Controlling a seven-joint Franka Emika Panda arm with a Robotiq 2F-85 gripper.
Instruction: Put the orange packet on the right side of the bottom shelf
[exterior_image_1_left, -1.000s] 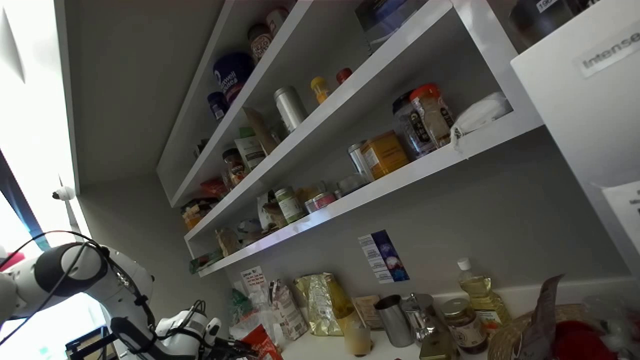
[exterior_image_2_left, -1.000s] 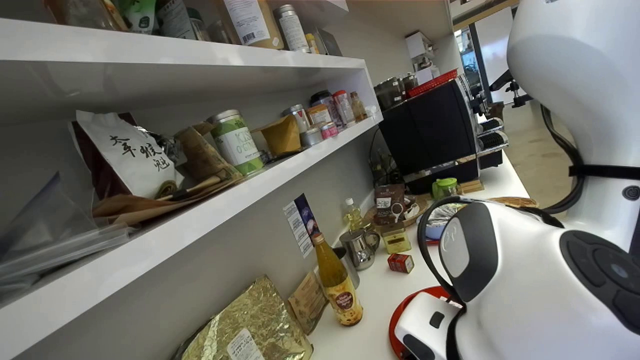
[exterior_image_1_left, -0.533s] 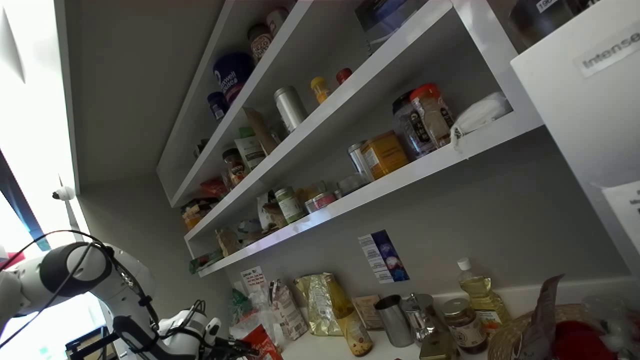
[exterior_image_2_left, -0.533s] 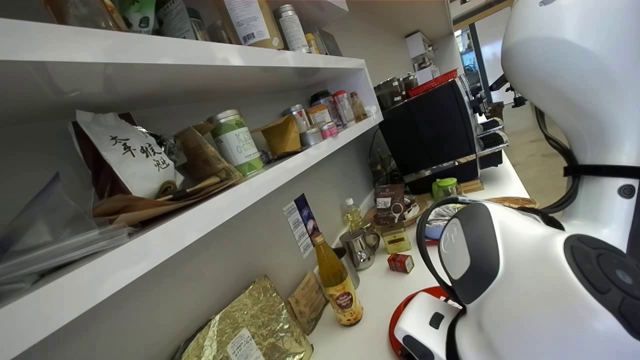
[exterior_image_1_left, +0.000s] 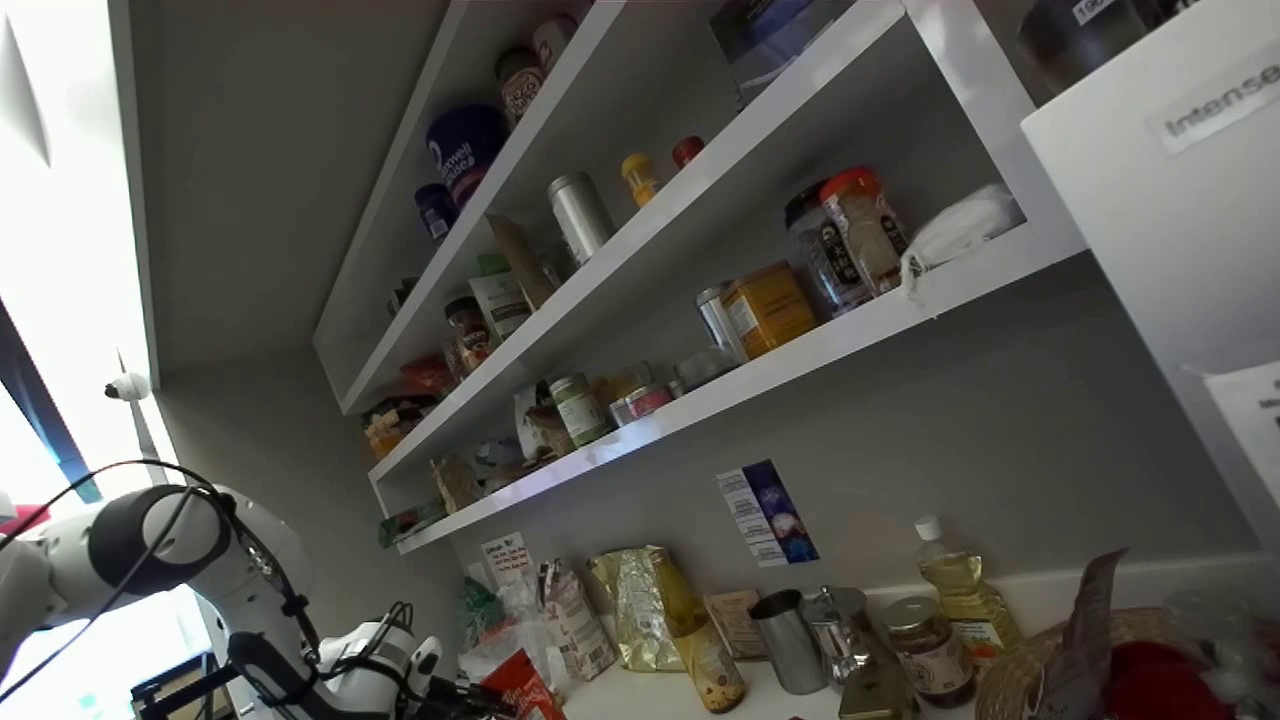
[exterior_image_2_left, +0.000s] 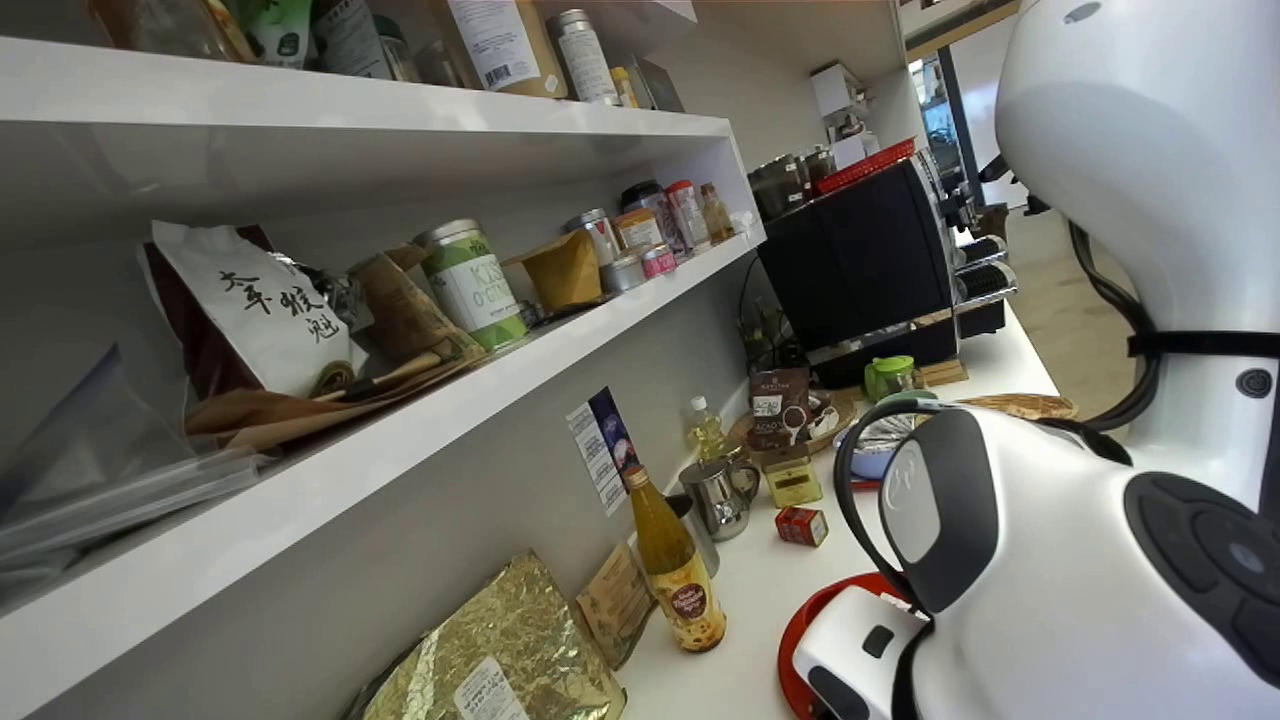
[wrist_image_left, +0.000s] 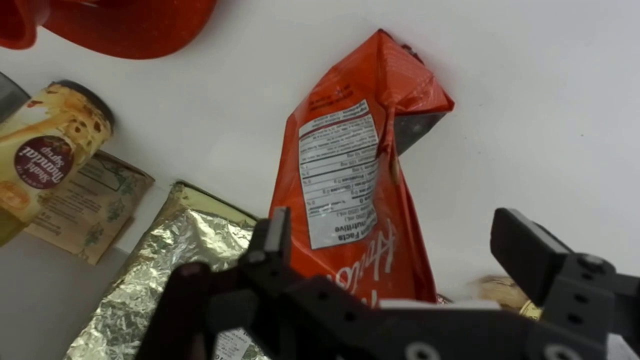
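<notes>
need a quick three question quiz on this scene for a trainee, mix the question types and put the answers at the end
1. Multiple choice. In an exterior view, where is the orange packet relative to the bottom shelf?
A) above it
B) resting on it
C) lower than it

2. True or false. In the wrist view, the jaws are shut on the orange packet.

3. Fill in the missing word. In the wrist view, the bottle reads "Shahi Thandai ____".

Key
1: C
2: False; the jaws stand apart
3: Syrup
</notes>
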